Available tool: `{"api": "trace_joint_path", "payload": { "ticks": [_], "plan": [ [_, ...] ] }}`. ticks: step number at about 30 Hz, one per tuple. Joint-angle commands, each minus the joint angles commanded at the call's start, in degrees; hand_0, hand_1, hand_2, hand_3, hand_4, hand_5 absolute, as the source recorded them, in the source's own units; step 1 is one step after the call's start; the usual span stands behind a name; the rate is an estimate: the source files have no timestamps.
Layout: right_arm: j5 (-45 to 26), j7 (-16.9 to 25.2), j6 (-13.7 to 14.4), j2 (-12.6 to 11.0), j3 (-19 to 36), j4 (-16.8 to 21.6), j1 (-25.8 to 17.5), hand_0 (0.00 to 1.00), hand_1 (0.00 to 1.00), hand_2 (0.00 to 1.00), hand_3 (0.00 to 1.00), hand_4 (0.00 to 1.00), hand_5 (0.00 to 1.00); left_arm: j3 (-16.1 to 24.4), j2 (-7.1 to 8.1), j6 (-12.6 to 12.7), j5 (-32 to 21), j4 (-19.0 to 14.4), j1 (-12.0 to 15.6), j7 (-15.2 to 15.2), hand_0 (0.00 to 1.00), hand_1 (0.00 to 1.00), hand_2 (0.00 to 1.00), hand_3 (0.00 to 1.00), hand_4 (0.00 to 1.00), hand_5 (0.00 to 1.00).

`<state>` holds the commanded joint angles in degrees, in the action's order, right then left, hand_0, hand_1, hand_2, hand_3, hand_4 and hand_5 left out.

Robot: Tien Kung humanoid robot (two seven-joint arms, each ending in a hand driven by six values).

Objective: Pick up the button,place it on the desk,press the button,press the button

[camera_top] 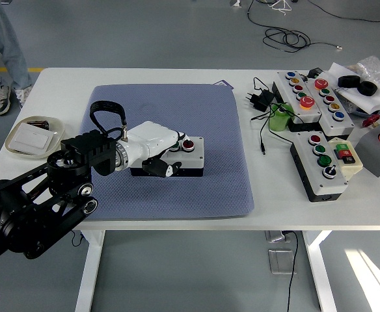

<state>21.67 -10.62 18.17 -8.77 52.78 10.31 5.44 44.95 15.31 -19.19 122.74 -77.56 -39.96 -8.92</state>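
The button box (189,158) lies flat on the blue mat (196,117), right under my fingers (174,151). It is a grey box with a row of buttons on top. I can see the red button (188,144) just past my fingertips; the buttons nearer to me are mostly hidden under my left hand (156,142).

My fingers are curled down onto the top of the box, over the nearer buttons. They are not holding the box. I cannot tell which button they touch, or if one is pushed in.

The box is already set down, so I think the picking up and putting down are done. The pressing looks like the step I am in now. I cannot tell how many presses are left.

Far off to the side of my fingers, more button boxes (320,166) and a black plug (263,99) sit on the white counter (144,75). Behind my wrist is a small dish (32,135).
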Motion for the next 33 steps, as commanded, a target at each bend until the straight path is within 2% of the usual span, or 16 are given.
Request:
{"api": "trace_joint_path", "payload": {
  "ticks": [13, 17, 29, 33],
  "plan": [
    [-0.02, 0.07, -0.02, -0.01, -0.18, 0.0, -0.11, 0.787, 0.797, 0.817, 0.751, 0.412, 0.479, -0.36, -0.56, -1.12, -0.06, 1.81, -0.28, -0.58, 0.002, 0.047, 0.095, 0.843, 0.538, 0.3],
    [-0.15, 0.13, -0.06, -0.03, -0.26, 0.0, -0.1, 0.787, 0.797, 0.817, 0.751, 0.412, 0.479, -0.18, -0.54, -1.0, -0.05, 1.91, -0.3, -0.65, 0.002, 0.047, 0.096, 0.843, 0.538, 0.301],
    [-0.21, 0.2, -0.06, -0.03, -0.19, 0.0, 0.14, 0.787, 0.797, 0.817, 0.751, 0.412, 0.479, -0.71, -0.15, -3.96, 0.24, 2.26, -0.61, -1.41, 0.002, 0.049, 0.096, 0.839, 0.537, 0.3],
    [-0.32, 0.19, -0.04, -0.01, -0.25, 0.0, 0.22, 0.787, 0.797, 0.817, 0.751, 0.412, 0.479, -0.37, -0.05, -3.51, -0.01, 2.09, -0.62, -1.3, 0.002, 0.049, 0.096, 0.839, 0.537, 0.3]
  ]
}}
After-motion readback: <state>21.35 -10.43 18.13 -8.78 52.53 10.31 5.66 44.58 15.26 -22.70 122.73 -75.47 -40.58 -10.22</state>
